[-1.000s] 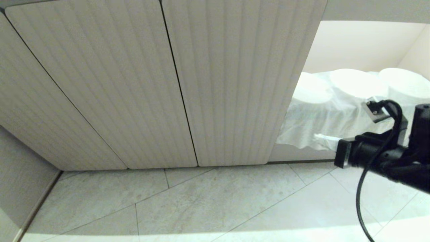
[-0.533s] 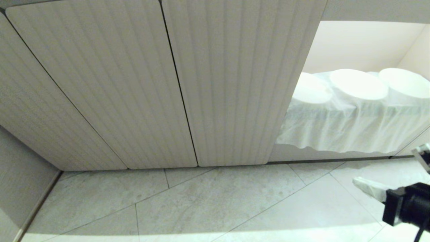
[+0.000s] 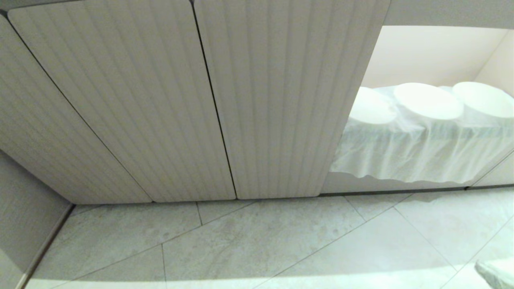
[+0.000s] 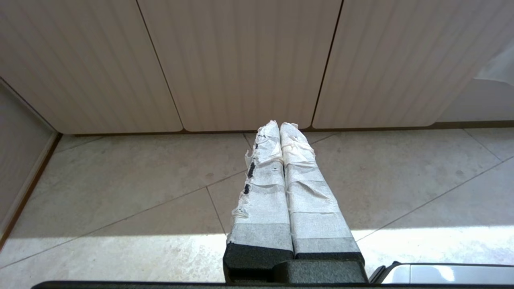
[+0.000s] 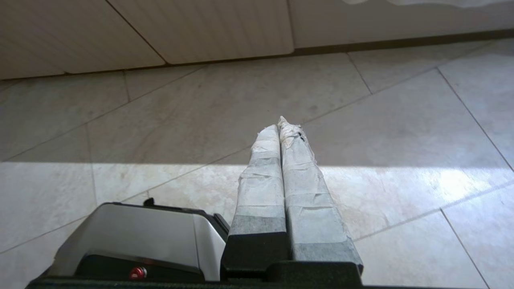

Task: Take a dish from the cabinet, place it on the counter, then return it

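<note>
The cabinet (image 3: 160,100) fills the head view, its vertically ribbed beige doors all shut. The dish is hidden and the counter is out of view. My right gripper (image 5: 279,124) is shut and empty, hanging low over the floor tiles in front of the cabinet doors (image 5: 180,28). Only its taped fingertip (image 3: 496,273) shows at the head view's bottom right corner. My left gripper (image 4: 280,126) is shut with nothing in it, parked low and pointing at the foot of the cabinet doors (image 4: 241,60).
Right of the doors is a doorless niche with white plates (image 3: 425,104) under a gauzy cloth (image 3: 401,156) that hangs over its front. Grey floor tiles (image 3: 261,241) run to the cabinet foot. A wall (image 3: 24,200) closes the left side. My base (image 5: 132,237) shows beside the right gripper.
My right arm has dropped from in front of the niche down and to the right. It has left the head view except for a fingertip in the corner. The left arm is still.
</note>
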Controlling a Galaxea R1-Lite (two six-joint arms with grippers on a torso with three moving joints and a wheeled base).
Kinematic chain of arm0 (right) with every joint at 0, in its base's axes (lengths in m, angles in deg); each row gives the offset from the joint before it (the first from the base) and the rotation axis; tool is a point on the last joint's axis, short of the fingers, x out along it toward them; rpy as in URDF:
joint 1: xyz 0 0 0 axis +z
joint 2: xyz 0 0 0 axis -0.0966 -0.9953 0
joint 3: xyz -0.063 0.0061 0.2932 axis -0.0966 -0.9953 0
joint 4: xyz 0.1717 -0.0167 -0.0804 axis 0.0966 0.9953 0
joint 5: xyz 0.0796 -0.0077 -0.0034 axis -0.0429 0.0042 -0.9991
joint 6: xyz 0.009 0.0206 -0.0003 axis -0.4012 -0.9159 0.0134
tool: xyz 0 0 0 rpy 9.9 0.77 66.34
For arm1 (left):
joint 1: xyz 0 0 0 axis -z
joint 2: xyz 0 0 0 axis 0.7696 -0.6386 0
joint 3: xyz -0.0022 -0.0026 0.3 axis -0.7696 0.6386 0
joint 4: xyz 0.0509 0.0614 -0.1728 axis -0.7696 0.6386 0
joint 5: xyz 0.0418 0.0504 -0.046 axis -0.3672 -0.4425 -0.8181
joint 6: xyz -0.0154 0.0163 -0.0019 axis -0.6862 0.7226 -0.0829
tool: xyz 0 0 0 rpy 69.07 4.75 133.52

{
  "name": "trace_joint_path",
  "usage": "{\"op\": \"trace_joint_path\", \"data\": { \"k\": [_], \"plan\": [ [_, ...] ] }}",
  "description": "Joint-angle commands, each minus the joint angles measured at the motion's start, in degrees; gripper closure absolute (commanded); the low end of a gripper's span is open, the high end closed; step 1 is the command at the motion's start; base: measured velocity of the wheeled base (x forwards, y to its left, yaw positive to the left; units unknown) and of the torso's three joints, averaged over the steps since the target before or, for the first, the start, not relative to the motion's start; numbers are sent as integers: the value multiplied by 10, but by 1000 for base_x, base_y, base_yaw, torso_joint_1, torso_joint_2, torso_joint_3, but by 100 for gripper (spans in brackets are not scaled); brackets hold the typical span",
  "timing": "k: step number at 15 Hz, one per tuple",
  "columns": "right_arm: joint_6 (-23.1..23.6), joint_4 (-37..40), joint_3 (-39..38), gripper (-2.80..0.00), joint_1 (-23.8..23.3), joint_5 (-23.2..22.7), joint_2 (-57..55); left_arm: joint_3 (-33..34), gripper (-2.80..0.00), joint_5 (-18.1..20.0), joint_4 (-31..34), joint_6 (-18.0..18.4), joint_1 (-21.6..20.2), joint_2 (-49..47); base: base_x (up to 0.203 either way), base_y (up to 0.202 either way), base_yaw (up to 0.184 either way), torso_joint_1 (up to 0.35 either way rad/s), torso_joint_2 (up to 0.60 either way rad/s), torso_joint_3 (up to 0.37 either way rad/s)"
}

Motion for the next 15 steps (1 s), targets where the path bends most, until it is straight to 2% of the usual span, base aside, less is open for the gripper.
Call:
{"op": "trace_joint_path", "data": {
  "k": [1,3,6,7,10,11,15],
  "plan": [
    [6,43,-9,0,-23,0,88,0,0,0,0,0,0,0,0,0,0,0,0,0],
    [23,108,-10,0,-48,1,147,0,0,0,0,0,1,0,0,0,0,0,0,0],
    [35,162,-8,0,-69,6,215,0,0,0,0,0,0,0,0,0,0,0,0,0],
    [36,170,-7,0,-68,10,234,0,0,0,0,0,1,0,0,0,0,0,0,0],
    [40,198,-10,0,-52,90,257,0,0,0,0,0,0,0,0,0,0,0,0,0],
    [38,206,-10,0,-45,103,277,0,0,0,0,0,0,0,0,0,0,0,0,0],
    [46,236,-10,0,-30,85,344,0,0,0,0,0,0,0,0,0,0,0,0,0]
  ]
}}
